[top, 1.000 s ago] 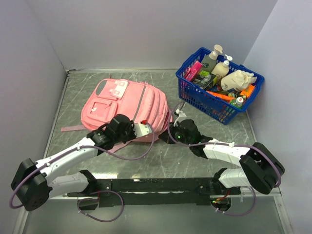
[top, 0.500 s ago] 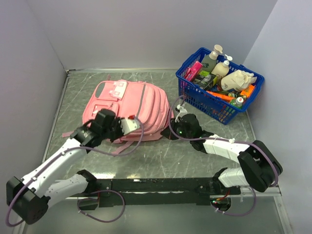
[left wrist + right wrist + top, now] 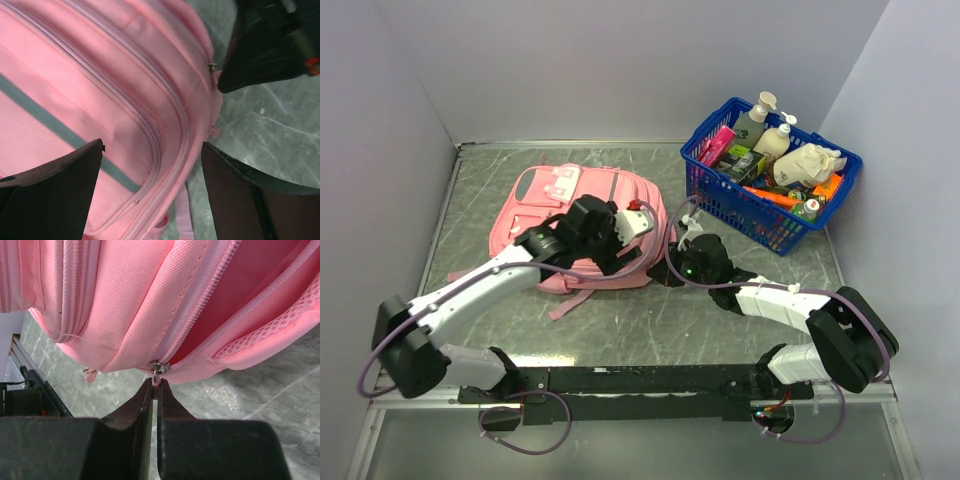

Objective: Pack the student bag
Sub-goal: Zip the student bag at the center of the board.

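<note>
The student bag (image 3: 525, 222) lay flat on the tabletop (image 3: 650, 335). Our right hand (image 3: 154, 386) was clenched on its zipper pull (image 3: 158, 368), while our left hand (image 3: 150, 165) hung released just above the fabric. We judged the left should pin the bag down while the right drew along the track.

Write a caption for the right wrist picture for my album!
The right tool pinches the small zipper pull at the edge of the pink student bag.

no legible text anywhere, labels on packages (image 3: 738, 160) in the blue basket (image 3: 760, 225) too small to read
</note>
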Robot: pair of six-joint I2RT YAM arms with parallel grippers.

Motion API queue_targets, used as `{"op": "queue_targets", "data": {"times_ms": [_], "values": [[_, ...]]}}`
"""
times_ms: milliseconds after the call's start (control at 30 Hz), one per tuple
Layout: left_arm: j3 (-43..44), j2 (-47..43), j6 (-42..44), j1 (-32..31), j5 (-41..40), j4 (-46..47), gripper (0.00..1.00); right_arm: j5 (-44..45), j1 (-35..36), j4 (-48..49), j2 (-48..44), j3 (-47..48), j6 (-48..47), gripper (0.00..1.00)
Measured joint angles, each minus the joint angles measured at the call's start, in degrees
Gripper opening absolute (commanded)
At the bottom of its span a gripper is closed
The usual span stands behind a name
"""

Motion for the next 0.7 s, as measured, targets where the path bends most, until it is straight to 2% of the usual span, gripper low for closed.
{"op": "queue_targets", "data": {"times_ms": [167, 267, 300, 333, 367, 400, 700], "values": [[-1.1, 5.4, -2.0, -0.4, -6.9, 3.6, 0.86, 0.0, 0.0, 0.6, 0.0, 0.0, 0.3, 0.00], [-1.7, 5.6, -2.2, -0.8, -10.7, 7.2, 0.70, -0.1, 0.0, 1.2, -0.1, -0.2, 0.7, 0.00], [-1.9, 5.6, -2.3, -0.8, -11.2, 8.0, 0.54, -0.2, 0.0, 1.3, -0.2, -0.3, 0.7, 0.00], [-2.4, 5.6, -2.1, -0.8, -11.5, 9.2, 0.42, -0.2, 0.0, 1.4, -0.2, -0.5, 0.9, 0.00], [-3.1, 5.5, -2.0, -0.8, -10.9, 10.0, 0.09, -0.2, 0.0, 1.4, -0.2, -0.6, 1.1, 0.00], [-3.8, 5.4, -2.1, -0.8, -10.6, 10.5, 0.01, -0.3, 0.0, 1.5, -0.2, -0.7, 1.3, 0.00], [-8.6, 1.0, 2.5, -1.9, -5.7, 10.1, 0.01, -1.7, -0.9, -1.2, -1.4, -0.7, 1.3, 0.00]]}}
